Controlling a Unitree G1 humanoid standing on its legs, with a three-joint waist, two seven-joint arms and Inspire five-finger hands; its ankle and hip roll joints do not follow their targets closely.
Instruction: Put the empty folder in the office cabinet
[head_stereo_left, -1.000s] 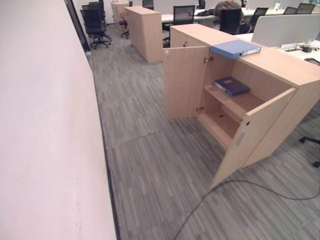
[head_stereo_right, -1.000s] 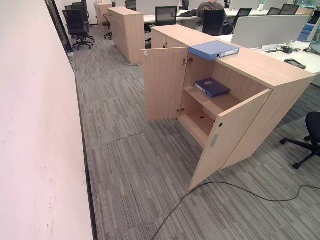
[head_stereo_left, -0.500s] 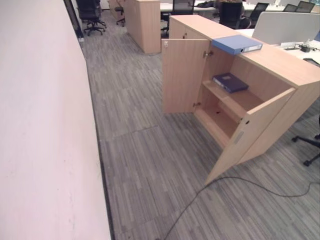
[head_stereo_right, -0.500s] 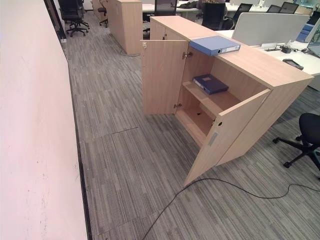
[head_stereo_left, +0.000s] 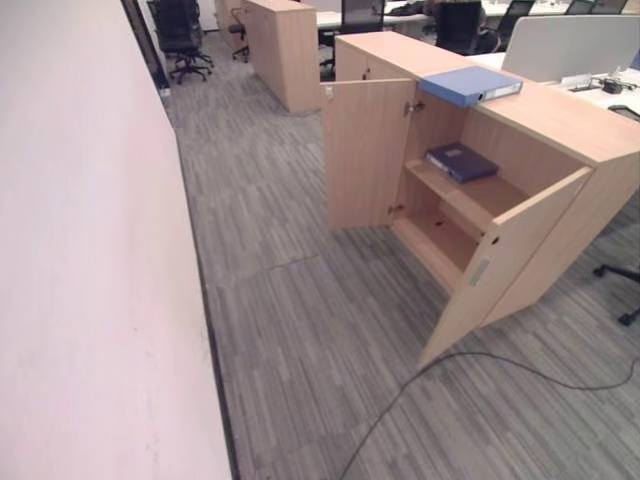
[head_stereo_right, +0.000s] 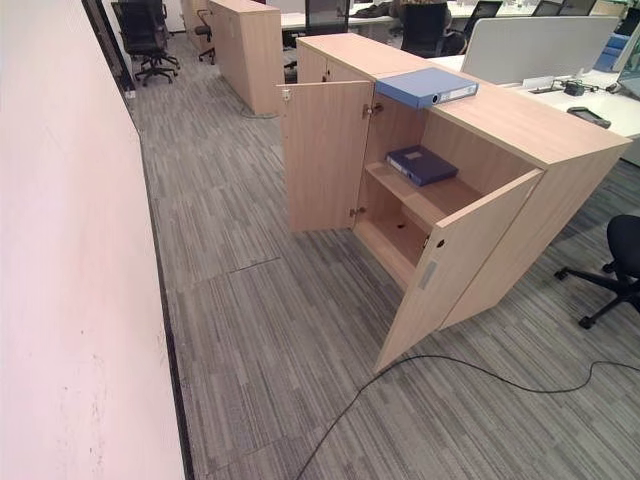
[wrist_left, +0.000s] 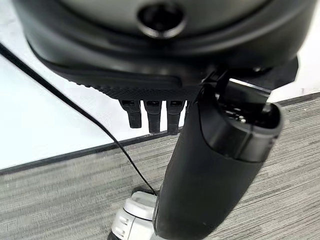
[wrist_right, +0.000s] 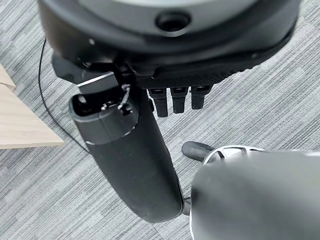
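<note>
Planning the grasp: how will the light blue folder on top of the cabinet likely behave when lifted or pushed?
The light blue folder looks like a stiff, boxy binder, so it probably won't flop. It lies flat on the smooth cabinet top, so a push would likely slide it, not tip it. One corner seems to overhang the open front, which may offer a grip.

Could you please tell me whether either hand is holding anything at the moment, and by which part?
Nothing is held. The left hand and right hand hang over carpet; the light blue folder lies atop the cabinet.

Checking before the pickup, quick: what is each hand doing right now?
Left hand: open, fingers straight, holding nothing.
Right hand: open, fingers straight, holding nothing.
</note>
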